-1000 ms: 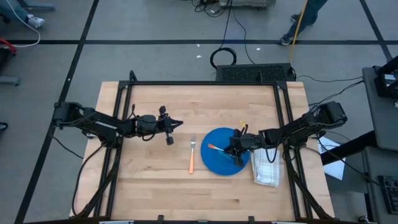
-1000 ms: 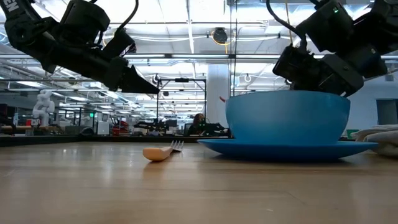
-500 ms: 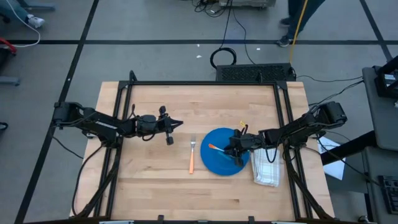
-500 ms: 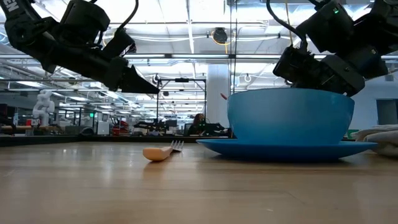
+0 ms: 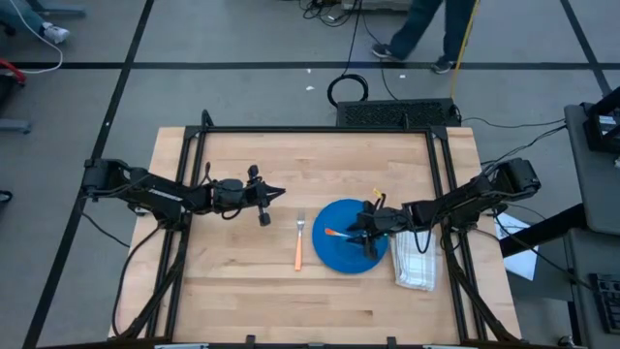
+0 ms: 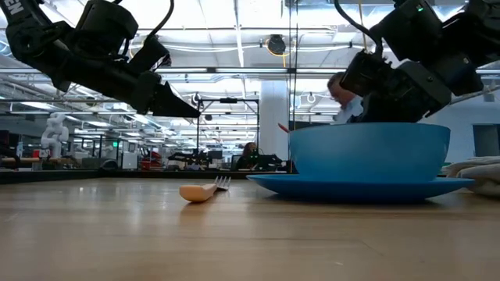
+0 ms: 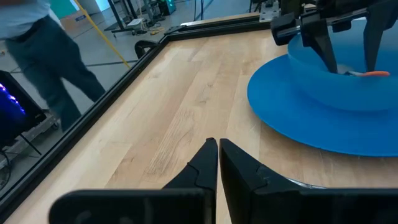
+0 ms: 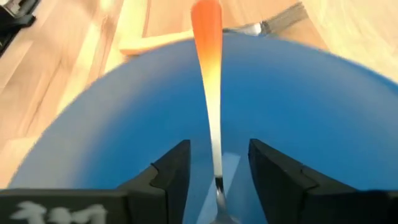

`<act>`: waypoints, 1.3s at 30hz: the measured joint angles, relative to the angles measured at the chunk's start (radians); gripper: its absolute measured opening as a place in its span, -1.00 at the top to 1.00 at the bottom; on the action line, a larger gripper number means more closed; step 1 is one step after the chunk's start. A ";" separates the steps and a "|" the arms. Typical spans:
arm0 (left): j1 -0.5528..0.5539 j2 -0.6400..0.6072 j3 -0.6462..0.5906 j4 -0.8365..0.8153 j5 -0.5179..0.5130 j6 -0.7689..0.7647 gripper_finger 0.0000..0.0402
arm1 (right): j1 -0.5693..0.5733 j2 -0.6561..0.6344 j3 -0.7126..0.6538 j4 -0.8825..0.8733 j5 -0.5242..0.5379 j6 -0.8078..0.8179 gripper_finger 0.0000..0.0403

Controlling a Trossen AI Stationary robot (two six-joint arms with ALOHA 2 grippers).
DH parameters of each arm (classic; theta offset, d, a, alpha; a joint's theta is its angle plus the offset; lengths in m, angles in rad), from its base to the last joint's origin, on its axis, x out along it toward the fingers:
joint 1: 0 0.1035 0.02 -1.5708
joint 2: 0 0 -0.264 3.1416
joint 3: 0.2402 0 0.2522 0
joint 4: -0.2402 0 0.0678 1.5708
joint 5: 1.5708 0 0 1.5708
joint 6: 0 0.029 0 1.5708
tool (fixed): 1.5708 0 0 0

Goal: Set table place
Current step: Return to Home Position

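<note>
Table (image 5: 242, 291): spans the high view in light wooden planks, framed in black. Blue plate (image 5: 334, 260): lies right of the table's centre, carries the blue bowl (image 6: 367, 148). Orange spoon (image 8: 208, 62): rests in the bowl, handle pointing toward the fork (image 5: 299, 247). Fork: lies flat on the wood just left of the plate, clear of its rim, tines pointing away from the low camera. Right gripper (image 8: 219, 144): hangs over the bowl, jaws parted to either side of the spoon's handle with a gap on both sides, holds nothing. Left gripper (image 7: 217, 163): hovers above bare wood left of the fork's tines, well apart from the plate, jaws pressed together and empty. White folded cloth (image 5: 417, 267): sits at the table's right edge, just beside the plate. Person (image 5: 426, 24): crosses the floor beyond the far end of the table, shows only as legs in the high view.
</note>
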 joint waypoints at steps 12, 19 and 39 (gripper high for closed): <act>0.000 0.000 0.000 0.000 0.000 0.000 0.88 | -0.008 -0.101 0.088 -0.249 0.033 -0.057 0.17; 0.000 0.000 0.000 0.000 0.000 -0.004 0.88 | -0.007 -0.268 0.091 -0.313 0.102 -0.104 0.19; -0.024 -0.029 -0.031 0.166 -0.065 0.056 0.88 | -0.008 -0.432 0.052 -0.318 0.072 -0.242 0.99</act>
